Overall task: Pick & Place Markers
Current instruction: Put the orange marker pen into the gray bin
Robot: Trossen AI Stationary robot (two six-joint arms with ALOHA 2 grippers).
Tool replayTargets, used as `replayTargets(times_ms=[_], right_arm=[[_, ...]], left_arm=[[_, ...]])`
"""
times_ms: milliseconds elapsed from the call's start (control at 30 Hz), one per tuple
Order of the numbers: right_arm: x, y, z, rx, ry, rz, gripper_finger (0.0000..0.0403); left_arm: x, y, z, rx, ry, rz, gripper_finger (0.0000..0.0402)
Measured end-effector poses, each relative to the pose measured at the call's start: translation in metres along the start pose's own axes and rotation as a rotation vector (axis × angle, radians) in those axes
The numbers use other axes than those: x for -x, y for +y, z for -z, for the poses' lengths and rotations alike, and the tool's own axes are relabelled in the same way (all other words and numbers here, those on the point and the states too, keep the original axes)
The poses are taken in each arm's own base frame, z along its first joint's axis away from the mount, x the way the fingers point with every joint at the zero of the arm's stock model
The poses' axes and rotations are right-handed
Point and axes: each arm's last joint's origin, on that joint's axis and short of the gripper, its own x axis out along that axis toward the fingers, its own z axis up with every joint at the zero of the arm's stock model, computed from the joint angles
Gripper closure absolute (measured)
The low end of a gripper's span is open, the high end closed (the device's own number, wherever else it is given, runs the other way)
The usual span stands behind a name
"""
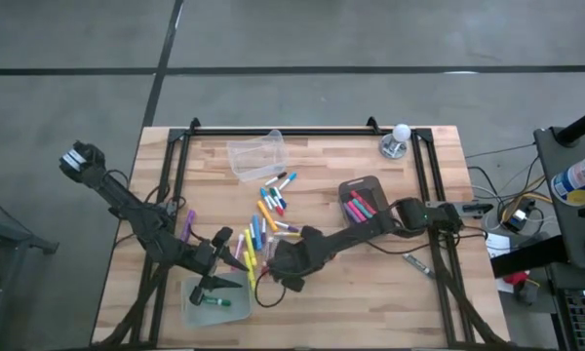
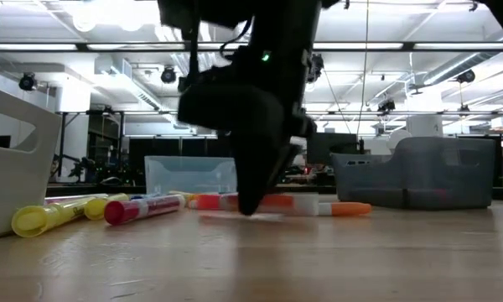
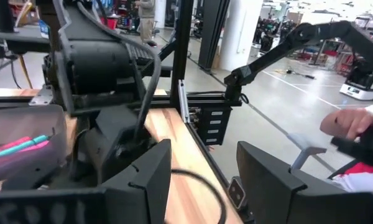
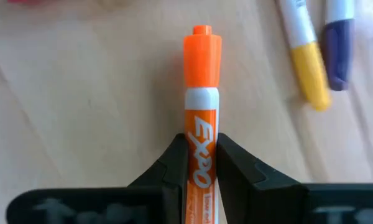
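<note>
In the pile at table centre, your right claw (image 4: 202, 163) is pinched onto the orange marker (image 4: 202, 99), marker running straight out between the fingers, lengthwise. Left claw (image 3: 199, 180) wide, w/ nothing in it.

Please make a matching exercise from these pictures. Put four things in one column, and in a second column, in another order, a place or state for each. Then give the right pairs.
Things
1. orange marker
2. right gripper
3. left gripper
4. green marker

Places or states
A. open, holding nothing
B. lying in the pale bin at the near left of the table
C. lying on the wood, pinched between two dark fingers
D. shut on a marker in the middle of the table

Right pairs: 1-C, 2-D, 3-A, 4-B
</note>
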Motion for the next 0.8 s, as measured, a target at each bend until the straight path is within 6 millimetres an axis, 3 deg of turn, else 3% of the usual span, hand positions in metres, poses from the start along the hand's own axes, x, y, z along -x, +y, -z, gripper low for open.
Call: replayTargets(times_ms=[300, 600, 800], right_arm=[[0.06, 0.003, 0.0, 0.073, -0.208, 0.018, 0.0352], [0.122, 0.012, 0.018, 0.091, -0.455, 0.087, 0.0352], [0.154, 0.023, 0.03, 0.093, -0.656, 0.135, 0.0352]], left_arm=[[-0.001, 0.001, 0.005, -0.149, 0.025, -0.021, 0.0225], [-0.005, 0.01, 0.013, -0.219, 0.035, -0.314, 0.0225], [-0.006, 0.015, 0.013, -0.192, 0.026, -0.363, 0.0225]])
